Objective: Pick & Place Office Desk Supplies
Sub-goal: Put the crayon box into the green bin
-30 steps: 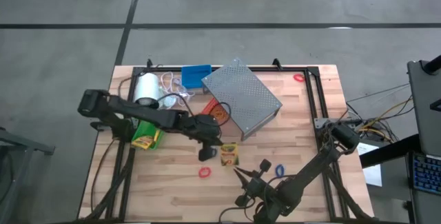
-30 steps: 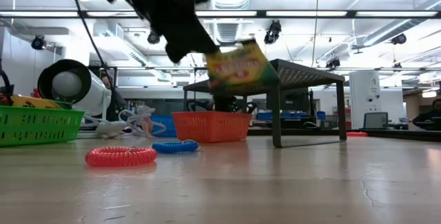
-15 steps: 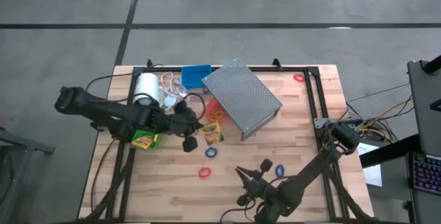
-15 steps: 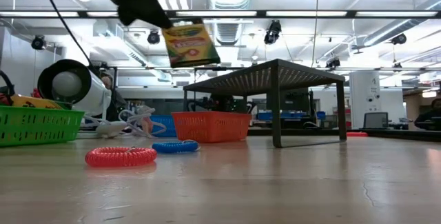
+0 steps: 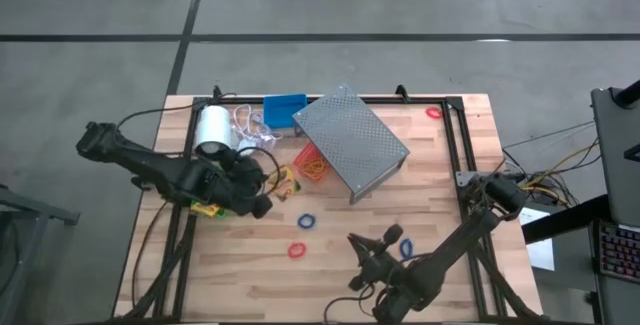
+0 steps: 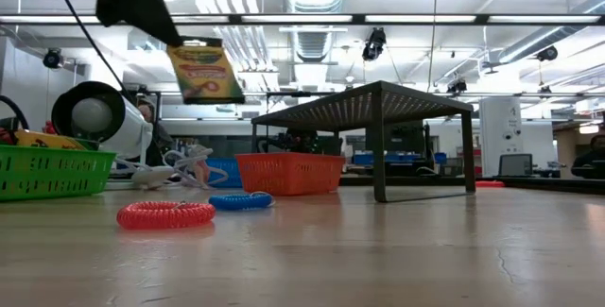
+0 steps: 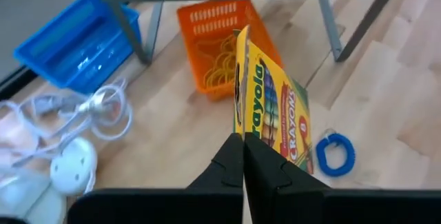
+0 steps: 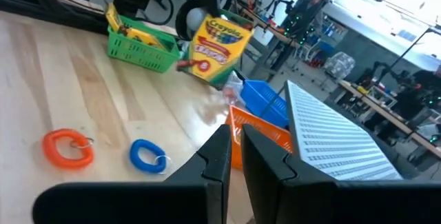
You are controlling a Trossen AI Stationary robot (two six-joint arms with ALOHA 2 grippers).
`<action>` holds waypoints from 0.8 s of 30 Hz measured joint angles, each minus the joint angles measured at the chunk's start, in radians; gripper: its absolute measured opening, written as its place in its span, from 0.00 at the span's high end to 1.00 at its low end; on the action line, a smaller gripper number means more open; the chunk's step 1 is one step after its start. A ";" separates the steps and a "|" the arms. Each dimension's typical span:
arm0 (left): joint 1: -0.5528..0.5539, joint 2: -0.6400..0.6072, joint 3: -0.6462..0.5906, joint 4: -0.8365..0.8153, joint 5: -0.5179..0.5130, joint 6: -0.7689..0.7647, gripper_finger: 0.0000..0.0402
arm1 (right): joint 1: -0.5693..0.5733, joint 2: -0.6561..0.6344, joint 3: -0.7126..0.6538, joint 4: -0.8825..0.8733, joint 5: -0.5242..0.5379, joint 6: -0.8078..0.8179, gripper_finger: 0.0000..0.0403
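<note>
My left gripper [image 5: 270,193] is shut on a yellow-and-green crayon box [image 5: 286,183] in the air over the table's left middle; the box also shows in the low view [image 6: 204,71]. A second crayon box [image 8: 135,35] lies in the green bin [image 6: 52,170] under my left arm. The red-orange bin [image 5: 313,163] stands by the rack and the blue bin [image 5: 283,111] at the far edge. A red ring [image 5: 297,251] and a blue ring [image 5: 307,221] lie on the table. My right gripper [image 5: 375,237] is empty near the front edge, with a narrow gap between its fingers. My left gripper pinches one end of the crayon box [image 7: 242,131] between its two fingers, at their free ends. The fingers come from the table's left, slanting down. The box is lifted clear of the table and sticks out beyond the fingers, tilted [image 6: 194,54].
The grey perforated rack [image 5: 350,143] stands at the far middle. A white lamp [image 5: 212,125] with white cord [image 5: 245,120] lies far left. Another blue ring [image 5: 405,248] lies by my right gripper and a red ring [image 5: 433,113] at the far right.
My left gripper has carried the crayon box toward the table's left edge and somewhat toward the far edge, away from the rings and closer to the green bin. The box stays clear of the table and has turned in the hold.
</note>
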 joint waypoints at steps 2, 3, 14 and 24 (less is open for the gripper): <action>-0.005 0.000 0.004 -0.041 0.000 -0.047 1.00 | 0.000 -0.010 -0.001 -0.013 0.000 0.000 0.92; -0.008 0.000 0.005 -0.061 0.000 -0.066 1.00 | 0.000 -0.013 -0.002 -0.021 0.000 0.001 0.92; -0.011 0.000 0.029 -0.267 0.030 -0.226 1.00 | -0.013 -0.020 -0.014 -0.080 -0.002 0.005 0.92; -0.013 -0.002 0.172 -0.669 0.119 -0.439 1.00 | -0.020 -0.020 -0.017 -0.087 -0.003 0.036 0.92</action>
